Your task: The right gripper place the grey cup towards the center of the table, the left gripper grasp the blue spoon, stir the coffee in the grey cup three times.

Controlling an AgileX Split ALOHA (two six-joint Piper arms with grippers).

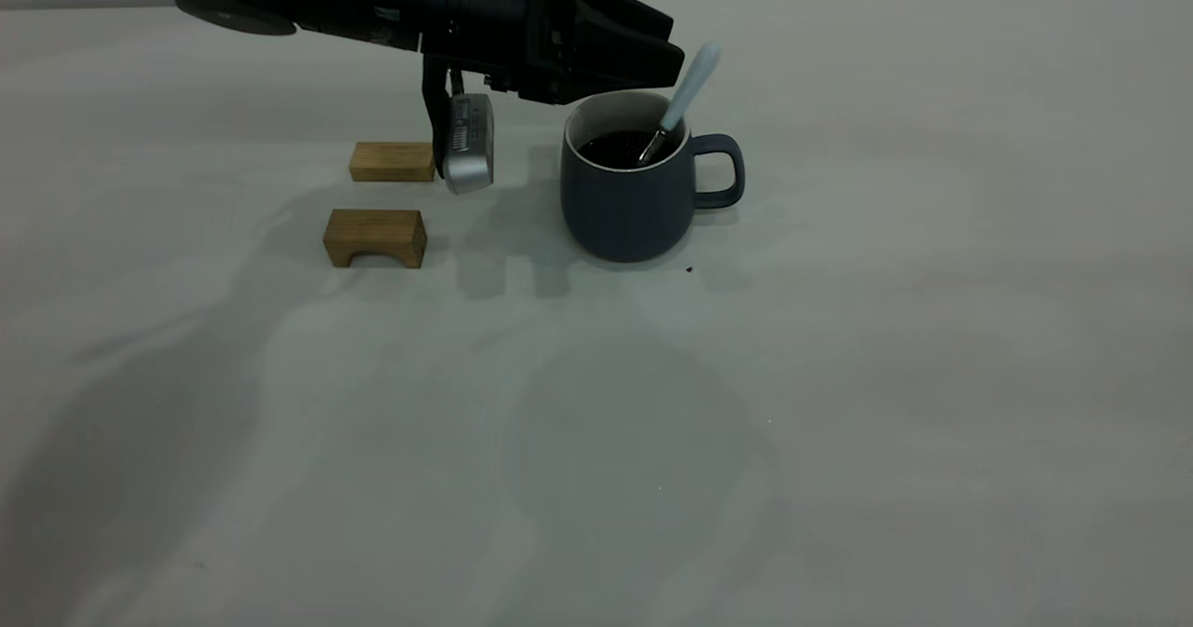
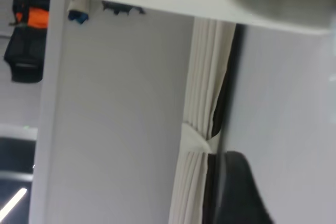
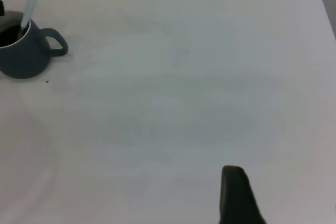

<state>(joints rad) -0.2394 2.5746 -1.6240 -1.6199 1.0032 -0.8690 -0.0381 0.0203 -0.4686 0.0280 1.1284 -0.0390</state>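
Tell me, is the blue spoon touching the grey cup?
Touching: the exterior view shows the blue spoon leaning on the grey cup rim.

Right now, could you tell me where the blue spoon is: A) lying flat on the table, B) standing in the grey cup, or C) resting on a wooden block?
B: the blue spoon leans in the grey cup, its bowl in the coffee.

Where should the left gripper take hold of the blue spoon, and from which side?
Grip the blue spoon by its pale handle, which leans out over the grey cup rim on the handle side. Its bowl sits in the coffee. The left gripper is beside it; come from that side, above the rim.
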